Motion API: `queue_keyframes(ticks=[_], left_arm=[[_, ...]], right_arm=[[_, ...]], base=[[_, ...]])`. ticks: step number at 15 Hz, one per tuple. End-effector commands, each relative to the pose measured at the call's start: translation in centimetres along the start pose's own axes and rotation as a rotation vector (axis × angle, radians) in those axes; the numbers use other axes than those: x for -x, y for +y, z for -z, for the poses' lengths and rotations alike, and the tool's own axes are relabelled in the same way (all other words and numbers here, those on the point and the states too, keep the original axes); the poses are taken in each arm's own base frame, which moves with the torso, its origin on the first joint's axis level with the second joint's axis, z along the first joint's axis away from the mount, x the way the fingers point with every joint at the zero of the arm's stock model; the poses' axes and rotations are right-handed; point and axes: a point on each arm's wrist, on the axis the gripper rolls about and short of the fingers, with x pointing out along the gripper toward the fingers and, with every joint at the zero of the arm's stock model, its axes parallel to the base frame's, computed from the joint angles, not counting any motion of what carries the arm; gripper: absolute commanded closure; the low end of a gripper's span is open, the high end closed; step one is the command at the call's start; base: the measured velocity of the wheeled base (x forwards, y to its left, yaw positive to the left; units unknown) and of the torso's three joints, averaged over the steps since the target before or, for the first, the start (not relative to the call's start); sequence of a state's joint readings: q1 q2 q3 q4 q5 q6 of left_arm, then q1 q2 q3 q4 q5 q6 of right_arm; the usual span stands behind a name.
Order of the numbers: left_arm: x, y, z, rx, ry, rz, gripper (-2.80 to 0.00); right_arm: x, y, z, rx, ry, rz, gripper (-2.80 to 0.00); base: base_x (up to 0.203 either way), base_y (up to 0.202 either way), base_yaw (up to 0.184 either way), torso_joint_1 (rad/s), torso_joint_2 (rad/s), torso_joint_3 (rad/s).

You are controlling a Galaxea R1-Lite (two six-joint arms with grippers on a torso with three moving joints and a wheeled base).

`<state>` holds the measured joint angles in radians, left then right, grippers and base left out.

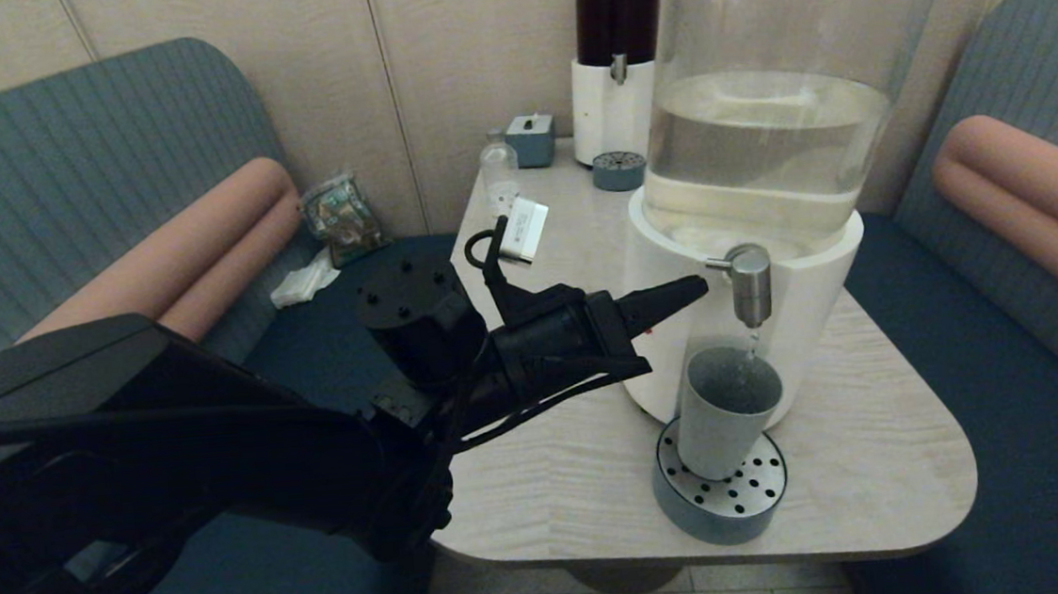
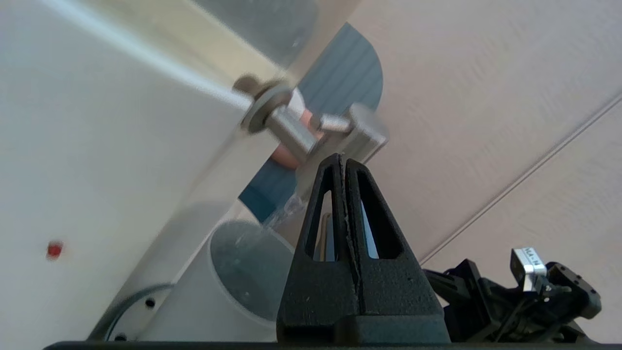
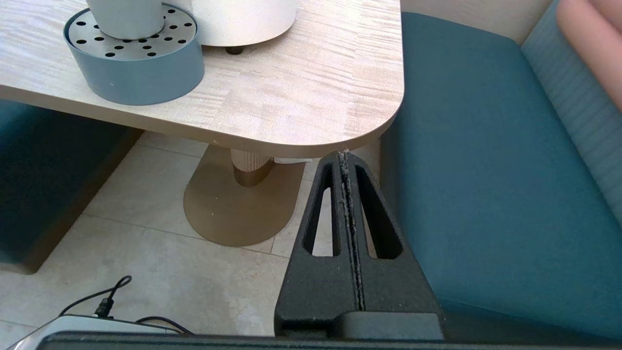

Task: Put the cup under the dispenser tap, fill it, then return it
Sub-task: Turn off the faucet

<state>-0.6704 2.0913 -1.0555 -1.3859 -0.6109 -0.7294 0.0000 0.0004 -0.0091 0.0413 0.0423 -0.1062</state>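
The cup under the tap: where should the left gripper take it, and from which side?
Probably the bare side wall of the cup, below the rim, coming level from the robot's left. The dispenser blocks behind, the tap hangs above, and the left gripper, shut, must open first.

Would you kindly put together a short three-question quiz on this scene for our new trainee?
1. True or false: the cup stands on the round perforated tray beneath the tap of the big dispenser.
2. Multiple choice: the left gripper is
A. shut on the cup
B. shut, its tip at the tap's lever
C. open above the tray
3. Fill in: the right gripper is shut and hangs low beside the ____ edge.

Key
1. True; water is running into the cup.
2. B
3. table
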Motion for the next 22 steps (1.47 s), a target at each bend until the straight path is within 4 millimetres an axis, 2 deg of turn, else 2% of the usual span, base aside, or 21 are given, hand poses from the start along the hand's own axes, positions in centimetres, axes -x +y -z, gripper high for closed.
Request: queue_keyframes(ticks=[1,22], left_arm=[[-0.4,0.2,-0.2,-0.004,-0.007,0.012,0.0],[-2.6,2.0,-0.3,-0.009,-0.007,0.024,0.0]], right_arm=[[0.0,0.0,0.0,0.001,0.0,-0.001,0.0],[0.0,0.0,0.0,0.001,0.0,-0.001,0.0]], base=[[0.0,0.0,0.0,0.0,0.0,0.0],[0.0,0.0,0.0,0.0,0.0,0.0]])
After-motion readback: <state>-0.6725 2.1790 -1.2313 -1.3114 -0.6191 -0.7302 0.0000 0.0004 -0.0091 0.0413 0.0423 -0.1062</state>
